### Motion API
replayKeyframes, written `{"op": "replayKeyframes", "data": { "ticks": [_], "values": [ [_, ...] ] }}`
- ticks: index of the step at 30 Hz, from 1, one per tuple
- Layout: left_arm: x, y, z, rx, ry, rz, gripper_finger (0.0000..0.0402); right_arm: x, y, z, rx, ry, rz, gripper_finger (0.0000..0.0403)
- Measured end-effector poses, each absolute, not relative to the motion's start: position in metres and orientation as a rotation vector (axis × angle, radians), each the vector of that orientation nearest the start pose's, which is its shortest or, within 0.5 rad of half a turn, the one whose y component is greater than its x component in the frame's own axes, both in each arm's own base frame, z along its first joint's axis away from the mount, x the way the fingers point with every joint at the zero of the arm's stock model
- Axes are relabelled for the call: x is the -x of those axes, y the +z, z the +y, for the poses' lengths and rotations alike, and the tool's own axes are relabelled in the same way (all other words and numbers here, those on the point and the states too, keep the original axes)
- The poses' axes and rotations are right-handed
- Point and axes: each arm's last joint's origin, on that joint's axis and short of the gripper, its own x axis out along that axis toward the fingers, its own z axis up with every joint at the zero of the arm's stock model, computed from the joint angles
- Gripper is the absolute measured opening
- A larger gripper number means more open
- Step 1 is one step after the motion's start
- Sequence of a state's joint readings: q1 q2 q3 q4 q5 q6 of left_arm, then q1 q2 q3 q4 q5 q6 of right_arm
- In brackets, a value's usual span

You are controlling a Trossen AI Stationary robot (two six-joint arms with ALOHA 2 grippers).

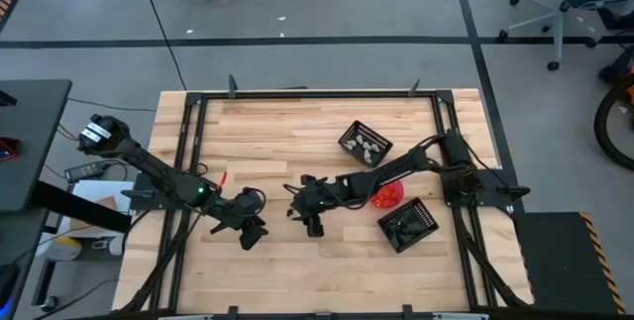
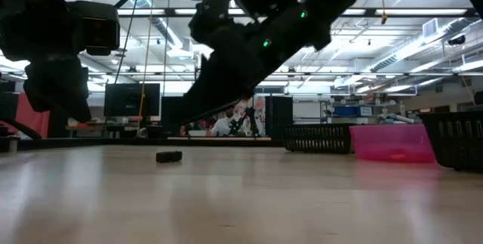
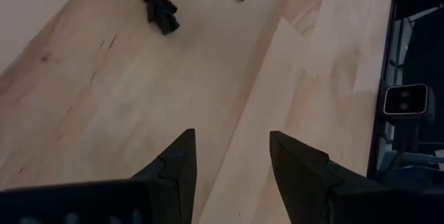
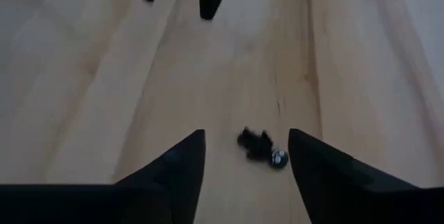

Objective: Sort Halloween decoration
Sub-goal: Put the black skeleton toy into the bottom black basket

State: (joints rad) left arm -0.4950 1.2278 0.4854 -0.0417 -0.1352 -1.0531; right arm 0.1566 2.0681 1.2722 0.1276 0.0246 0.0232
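No legible text, label, brand, number or sign in any of the four views — the table, arms, baskets, bowl and trinkets carry no readable markings, and anything in the background room is too small to make out.

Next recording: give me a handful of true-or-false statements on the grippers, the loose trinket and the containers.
1. A small black trinket lies on the wooden table between the right gripper fingers. True.
2. The left gripper is shut on a trinket. False: it is open and empty.
3. The red round bowl sits between two black slatted baskets. True.
4. Both baskets are empty. False: one holds pale pieces, the other dark ones.
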Motion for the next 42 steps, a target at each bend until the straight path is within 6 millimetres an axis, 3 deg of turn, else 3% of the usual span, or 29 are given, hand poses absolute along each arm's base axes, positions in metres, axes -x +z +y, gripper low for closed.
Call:
{"op": "replayKeyframes", "data": {
  "ticks": [7,12,21,29,36,42],
  "values": [
    [-0.195,0.164,-0.098,0.75,0.093,0.835,0.0155,-0.441,0.114,0.068,0.09,0.101,0.623,0.0218],
    [-0.191,0.172,-0.096,0.762,0.08,0.815,0.0155,-0.443,0.112,0.06,0.122,0.029,0.62,0.0203],
    [-0.186,0.176,-0.093,0.737,0.08,0.823,0.0155,-0.445,0.102,0.048,0.059,0.104,0.633,0.0187],
    [-0.185,0.175,-0.093,0.73,0.091,0.839,0.0155,-0.45,0.079,0.056,0.024,0.144,0.606,0.0183],
    [-0.185,0.174,-0.093,0.732,0.093,0.842,0.0155,-0.448,0.078,0.059,0.074,0.12,0.635,0.0134],
    [-0.183,0.174,-0.092,0.765,0.107,0.864,0.0155,-0.448,0.081,0.057,0.013,0.115,0.627,0.0088]
  ]
}}
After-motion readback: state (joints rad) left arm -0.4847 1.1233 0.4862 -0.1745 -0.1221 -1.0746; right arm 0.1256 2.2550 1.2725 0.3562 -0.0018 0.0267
